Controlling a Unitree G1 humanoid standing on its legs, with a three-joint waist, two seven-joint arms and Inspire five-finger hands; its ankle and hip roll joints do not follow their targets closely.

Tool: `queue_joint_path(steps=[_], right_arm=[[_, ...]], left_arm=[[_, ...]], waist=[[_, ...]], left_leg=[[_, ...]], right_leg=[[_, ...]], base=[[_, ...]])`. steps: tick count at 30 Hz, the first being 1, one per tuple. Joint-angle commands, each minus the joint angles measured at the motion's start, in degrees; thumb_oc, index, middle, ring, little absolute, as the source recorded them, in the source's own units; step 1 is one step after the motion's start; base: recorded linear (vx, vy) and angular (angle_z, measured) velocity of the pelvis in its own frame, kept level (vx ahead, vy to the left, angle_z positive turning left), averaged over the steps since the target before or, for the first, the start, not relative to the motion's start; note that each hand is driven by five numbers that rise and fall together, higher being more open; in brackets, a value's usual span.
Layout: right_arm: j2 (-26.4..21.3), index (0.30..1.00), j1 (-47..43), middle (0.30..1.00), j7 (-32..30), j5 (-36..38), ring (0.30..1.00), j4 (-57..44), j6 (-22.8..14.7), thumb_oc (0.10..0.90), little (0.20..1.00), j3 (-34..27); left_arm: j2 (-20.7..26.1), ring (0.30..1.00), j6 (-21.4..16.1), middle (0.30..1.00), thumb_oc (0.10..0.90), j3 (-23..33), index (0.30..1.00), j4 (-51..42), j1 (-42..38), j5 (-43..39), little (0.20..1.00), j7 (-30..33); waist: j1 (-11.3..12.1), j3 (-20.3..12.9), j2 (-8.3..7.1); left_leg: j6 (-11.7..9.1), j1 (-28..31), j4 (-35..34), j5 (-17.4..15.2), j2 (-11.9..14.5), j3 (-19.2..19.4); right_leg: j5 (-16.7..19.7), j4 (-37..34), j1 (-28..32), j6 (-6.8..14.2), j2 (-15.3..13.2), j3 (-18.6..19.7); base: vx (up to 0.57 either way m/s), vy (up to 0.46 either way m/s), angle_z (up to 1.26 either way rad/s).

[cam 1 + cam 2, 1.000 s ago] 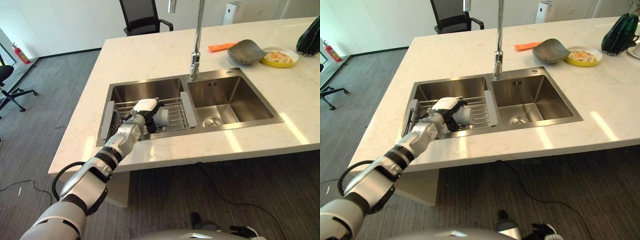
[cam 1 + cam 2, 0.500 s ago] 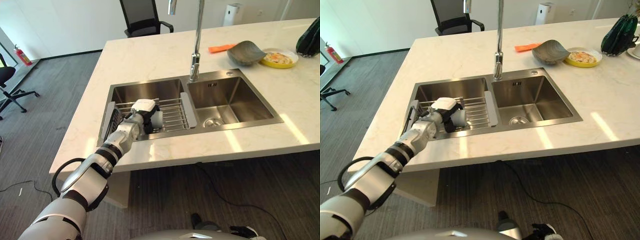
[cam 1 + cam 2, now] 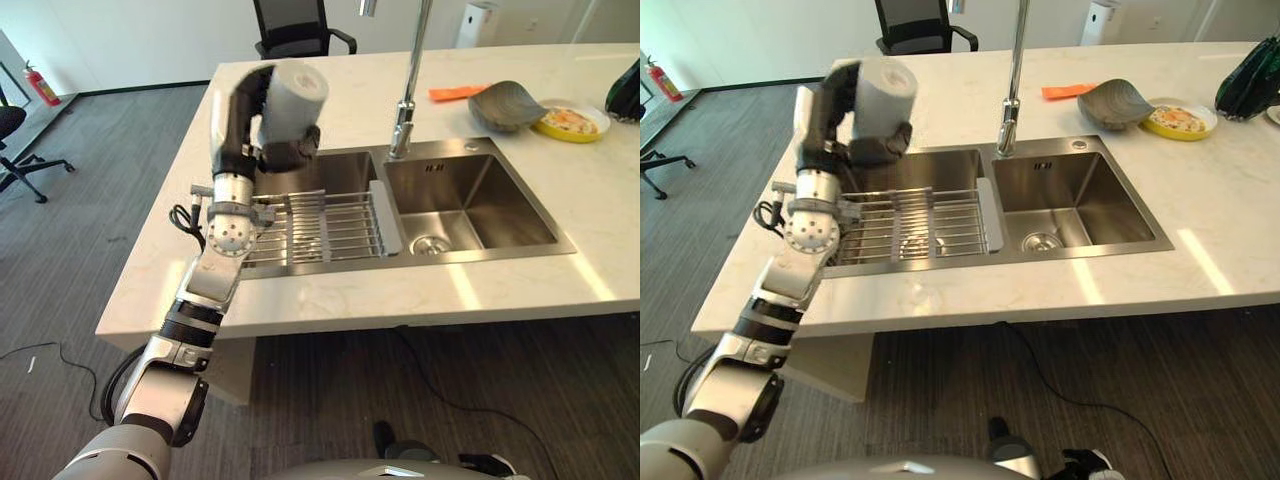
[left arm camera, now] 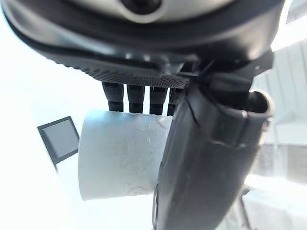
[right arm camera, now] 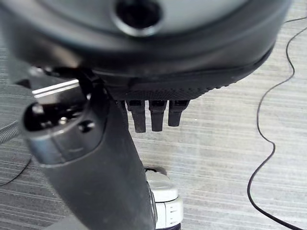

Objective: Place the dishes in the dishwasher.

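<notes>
A pale grey cup (image 3: 295, 95) is held high above the counter, over the left sink basin, with my left hand (image 3: 240, 135) shut round it. In the left wrist view the cup (image 4: 120, 158) lies between the thumb (image 4: 206, 158) and the fingers. Below it, a wire rack (image 3: 315, 228) spans the left basin of the steel sink (image 3: 480, 165). A grey bowl (image 3: 502, 103) and a yellow plate (image 3: 570, 121) with food on it sit on the counter at the far right. My right hand (image 5: 144, 62) hangs over the carpeted floor, fingers relaxed and holding nothing.
A tall tap (image 3: 408, 95) rises between the two basins. An orange cloth (image 3: 450, 93) lies behind the bowl, and a dark green object (image 3: 625, 90) stands at the counter's right edge. A black office chair (image 3: 300, 25) stands beyond the counter.
My left hand has lifted the cup out of the wire rack and raised it high above the left basin, with the forearm now upright. The camera has shifted slightly.
</notes>
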Motion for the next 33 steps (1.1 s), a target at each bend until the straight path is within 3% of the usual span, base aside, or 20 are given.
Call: queue_joint_path(steps=[1,8,12,13,14,17,18,19,20,22,24,25,26,27,28,30,31,32,33], right_arm=[[-1.09,0.900,-0.57,0.900,-1.70,0.35,0.900,2.50,-1.25,0.800,0.900,0.28],[1.46,0.900,0.89,0.900,-0.78,-0.36,0.900,1.48,-1.47,0.800,0.900,0.78],[2.56,0.900,1.60,0.900,-0.86,-0.85,0.900,1.31,-2.43,0.800,0.900,1.61],[2.57,0.900,1.60,0.900,-0.87,-0.85,0.900,1.35,-2.45,0.800,0.900,1.70],[2.69,0.900,1.42,0.900,-1.10,-1.75,0.900,0.85,-2.98,0.800,0.900,2.47],[2.62,0.900,1.39,0.900,-1.09,-2.22,0.900,0.52,-3.26,0.800,0.900,3.17],[2.39,0.900,1.48,0.900,-1.77,-3.30,0.900,-0.92,-4.28,0.800,0.900,4.05],[2.01,0.900,1.44,0.900,-2.06,-4.08,0.900,-1.55,-4.58,0.800,0.900,4.62],[1.96,0.900,1.43,0.900,-2.06,-4.10,0.900,-1.55,-4.57,0.800,0.900,4.64],[0.85,0.900,1.66,0.900,-2.96,-5.19,0.900,-2.00,-4.92,0.800,0.900,4.96],[-0.82,0.900,1.97,0.900,-3.11,-6.08,0.900,-2.23,-5.18,0.800,0.900,4.38],[-0.88,0.900,1.97,0.900,-3.11,-6.11,0.900,-2.24,-5.19,0.800,0.900,4.27],[-1.93,0.900,2.03,0.900,-3.65,-6.71,0.900,-2.15,-5.64,0.800,0.900,3.39],[-2.25,0.900,1.87,0.900,-3.84,-6.46,0.900,-1.74,-5.71,0.800,0.900,3.09],[-2.49,0.900,1.57,0.900,-4.62,-6.18,0.900,-1.49,-5.54,0.800,0.900,1.85],[-2.28,0.900,1.84,0.900,-5.24,-2.90,0.900,-0.60,-5.20,0.800,0.900,-1.72],[-2.22,0.900,1.86,0.900,-5.24,-2.67,0.900,-0.57,-5.18,0.800,0.900,-1.90],[-1.87,0.900,1.61,0.900,-5.49,1.22,0.900,-0.75,-5.05,0.800,0.900,-5.61],[-1.56,0.900,1.79,0.900,-4.96,2.60,0.900,-1.22,-4.90,0.800,0.900,-6.67]], left_arm=[[2.58,0.300,-7.81,0.300,0.400,3.30,0.300,-5.64,-5.45,-1.08,0.300,2.96],[6.81,0.300,-7.56,0.300,0.400,11.61,0.300,-17.91,10.85,10.37,0.300,3.47],[9.69,0.300,-6.86,0.300,0.400,18.46,0.300,-20.83,18.92,20.18,0.300,10.90],[9.67,0.300,-6.84,0.300,0.400,18.54,0.300,-20.96,19.09,20.23,0.300,10.92],[9.26,0.300,-7.44,0.300,0.400,21.06,0.300,-22.16,22.79,20.25,0.300,12.83],[8.69,0.300,-7.72,0.300,0.400,22.27,0.300,-22.16,24.04,19.76,0.300,13.94],[6.93,0.300,-8.32,0.300,0.400,25.27,0.300,-22.91,28.52,18.98,0.300,16.50],[5.90,0.300,-9.05,0.300,0.400,26.31,0.300,-23.30,30.41,18.05,0.300,17.36],[5.84,0.300,-9.04,0.300,0.400,26.37,0.300,-23.36,30.46,18.05,0.300,17.32],[4.31,0.300,-10.16,0.300,0.400,27.10,0.300,-24.00,32.75,15.88,0.300,18.37],[2.98,0.300,-10.57,0.300,0.400,27.17,0.300,-24.30,33.88,14.60,0.300,18.88],[2.89,0.300,-10.53,0.300,0.400,27.13,0.300,-24.40,33.86,14.58,0.300,18.85],[2.75,0.300,-10.19,0.300,0.400,26.45,0.300,-25.22,33.90,14.79,0.300,18.69],[2.38,0.300,-10.31,0.300,0.400,26.21,0.300,-25.51,33.43,14.84,0.300,18.72],[2.49,0.300,-10.37,0.300,0.400,25.98,0.300,-26.01,32.97,14.60,0.300,18.98],[2.78,0.300,-9.74,0.300,0.400,25.03,0.300,-26.50,31.73,15.28,0.300,18.47],[2.76,0.300,-9.53,0.300,0.400,24.80,0.300,-26.71,31.63,15.36,0.300,18.41],[3.35,0.300,-9.55,0.300,0.400,24.23,0.300,-27.07,30.80,16.02,0.300,17.42],[3.93,0.300,-9.70,0.300,0.400,24.04,0.300,-26.95,30.76,16.51,0.300,16.60]], waist=[[0.86,-3.21,-1.84],[4.28,-2.79,-1.92],[7.41,-2.49,-2.00],[7.19,-2.55,-2.03],[9.20,-1.97,-2.08],[9.52,-2.10,-2.09],[12.98,-0.49,-1.94],[14.68,0.84,-1.79],[14.45,0.58,-1.80],[17.90,2.40,-1.34],[19.50,2.85,-0.94],[19.34,2.75,-0.82],[19.58,3.04,-0.39],[19.02,2.74,-0.43],[17.51,2.04,-0.84],[14.72,0.68,-1.19],[14.71,0.88,-1.12],[12.24,-0.86,-1.17],[11.55,-1.22,-0.86]], left_leg=[[-0.92,0.14,0.36,-0.07,-2.67,-0.65],[-1.06,-0.71,0.36,0.31,-2.78,-2.22],[-1.59,-2.05,0.36,1.49,-2.83,-4.65],[-1.60,-2.11,0.36,1.53,-2.84,-4.80],[-2.25,-2.85,0.36,2.83,-2.51,-6.51],[-2.65,-3.52,0.36,3.30,-2.33,-7.81],[-4.11,-6.25,2.03,6.04,-1.78,-11.23],[-5.06,-8.48,4.12,7.12,-1.82,-13.05],[-5.11,-8.58,4.13,6.77,-1.82,-13.29],[-6.60,-13.21,5.44,9.36,-1.78,-16.26],[-7.36,-16.60,2.78,12.29,-0.40,-16.44],[-7.29,-16.96,2.67,12.81,-0.47,-16.68],[-6.95,-18.65,1.57,14.14,2.89,-8.77],[-6.62,-18.28,1.96,13.60,3.61,-6.45],[-6.97,-16.92,4.35,13.07,6.61,0.59],[-7.32,-13.54,7.81,10.94,9.15,11.12],[-7.42,-13.63,8.33,10.52,9.30,10.85],[-8.48,-8.24,11.01,9.78,11.30,20.35],[-9.24,-5.15,11.98,9.68,11.82,22.82]], right_leg=[[-3.67,1.03,2.63,3.31,-2.17,-2.91],[-4.42,1.03,2.90,2.64,-2.28,-4.36],[-4.91,1.03,3.25,2.08,-2.46,-6.74],[-4.94,1.03,3.27,2.07,-2.47,-6.89],[-5.02,1.03,3.45,1.70,-2.43,-8.57],[-5.42,1.03,3.40,1.53,-2.40,-9.84],[-5.73,1.03,3.33,1.17,-2.49,-13.12],[-5.95,1.03,3.28,1.07,-2.66,-15.01],[-6.36,1.03,3.30,1.13,-2.65,-15.14],[-6.97,1.03,2.65,1.21,-3.59,-19.19],[-7.04,1.03,1.73,1.56,-5.14,-23.68],[-6.67,1.03,1.46,1.57,-5.16,-23.93],[-7.11,1.03,1.01,1.79,-6.39,-29.14],[-7.14,1.03,0.62,1.70,-6.58,-30.57],[-7.22,1.03,0.41,1.89,-7.01,-33.07],[-7.03,1.27,0.13,1.09,-7.34,-37.54],[-7.21,1.26,0.47,1.10,-7.25,-37.86],[-5.99,1.65,-0.04,0.01,-8.25,-43.64],[-5.63,1.82,1.02,-0.44,-8.53,-47.02]], base=[[0.00,-0.007,0.03],[-0.01,-0.012,0.04],[-0.01,-0.036,0.30],[-0.04,-0.071,0.44],[-0.02,-0.045,0.46],[-0.04,-0.072,0.62],[-0.14,-0.130,0.66],[-0.11,-0.132,0.55],[-0.16,-0.080,0.85],[-0.14,-0.079,1.22],[-0.14,-0.031,0.85],[-0.23,-0.073,1.70],[-0.22,-0.097,1.83],[-0.26,-0.177,2.36],[-0.20,-0.161,1.75],[-0.20,-0.133,1.92],[-0.25,-0.036,1.91],[-0.20,0.011,2.43],[-0.23,0.046,2.80]])
